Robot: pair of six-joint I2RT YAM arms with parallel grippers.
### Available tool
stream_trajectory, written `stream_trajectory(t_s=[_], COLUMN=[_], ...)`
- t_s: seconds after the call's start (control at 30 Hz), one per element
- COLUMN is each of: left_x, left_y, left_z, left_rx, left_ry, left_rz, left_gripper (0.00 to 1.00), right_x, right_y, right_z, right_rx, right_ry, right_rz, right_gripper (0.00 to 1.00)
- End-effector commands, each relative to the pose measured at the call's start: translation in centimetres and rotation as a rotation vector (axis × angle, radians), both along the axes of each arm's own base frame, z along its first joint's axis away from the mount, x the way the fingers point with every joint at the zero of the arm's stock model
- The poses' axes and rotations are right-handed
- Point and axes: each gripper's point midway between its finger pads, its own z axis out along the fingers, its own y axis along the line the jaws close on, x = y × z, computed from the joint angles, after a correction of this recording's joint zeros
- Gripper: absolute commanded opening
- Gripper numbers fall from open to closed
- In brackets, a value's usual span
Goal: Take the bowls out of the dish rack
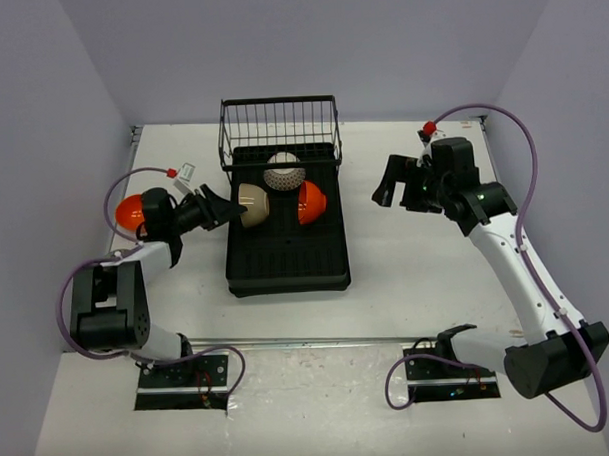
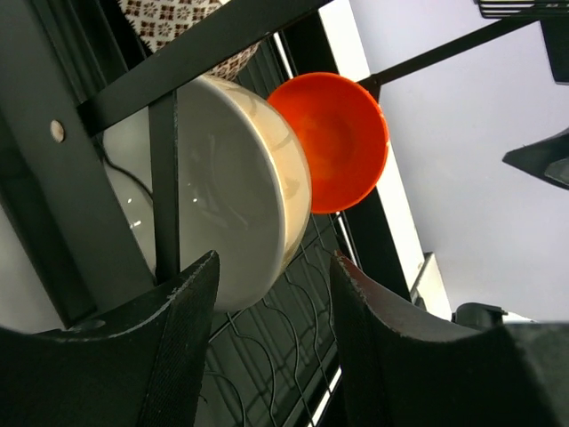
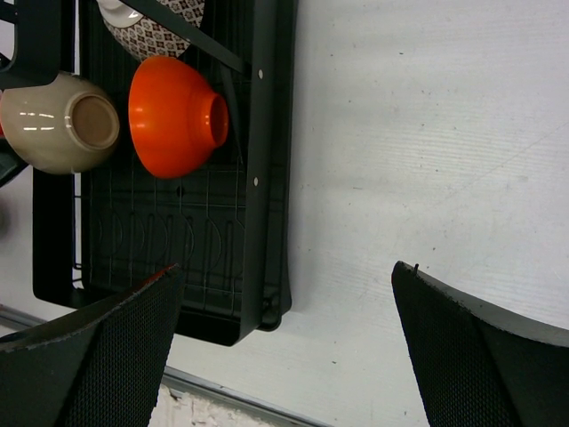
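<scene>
From above, the rack [image 1: 286,259] sits mid-counter [image 1: 417,284] with its wire basket at the far end. Three bowls stand on edge in it: a patterned bowl [image 1: 284,171] next to the basket, with a cream bowl [image 1: 254,205] and an orange bowl [image 1: 312,202] side by side in front of it. Another orange bowl [image 1: 130,214] lies on the counter, left of the rack. The left hand [image 1: 219,206] reaches in at the cream bowl; the right hand [image 1: 398,185] hovers over the counter, right of the rack.

In the left wrist view, the left hand's fingers [image 2: 178,338] stand apart, not clamped. The cream bowl's rim lies in line with the gap between them. The bowl looks glazed, stiff and fairly heavy, so probably slippery and liable to chip. The rim, one finger inside and one outside, seems the surest hold.

In the right wrist view, the right hand's fingers [image 3: 480,347] are spread wide, with only counter and the rack's edge between them. The orange bowl shows its foot ring toward this side. It looks lighter, and its rim is again the likely place to grip.
</scene>
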Motion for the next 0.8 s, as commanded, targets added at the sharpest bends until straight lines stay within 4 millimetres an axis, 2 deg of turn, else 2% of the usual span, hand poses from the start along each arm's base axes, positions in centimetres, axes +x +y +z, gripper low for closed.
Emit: stream_trajectory(t_s=[0.0,0.23,0.6,0.77], left_x=[0.9,0.8,1.7,1.9], left_y=[-0.5,-1.1,-2.3,-2.8], left_z=[2.8,2.8,1.7,1.7], left_rx=[-0.044,-0.096,-0.163,-0.178], left_ry=[-0.118,-0.126,-0.092,-0.084], left_rz=[-0.046,-0.083,-0.121,-0.133], left_gripper=[0.54,0.52,0.48,0.37], right_x=[0.4,0.7,1.0,1.1], right_y=[0.0,0.0,-0.2,-0.2], right_z=[1.4,1.3,1.5,1.5], right_rx=[-0.005,-0.01,-0.023,-0.024], right_ry=[-0.031,-0.03,-0.031,-0.031], right_rz=[-0.005,-0.008,-0.012,-0.013], right_gripper=[0.99,0.99,0.99,0.99])
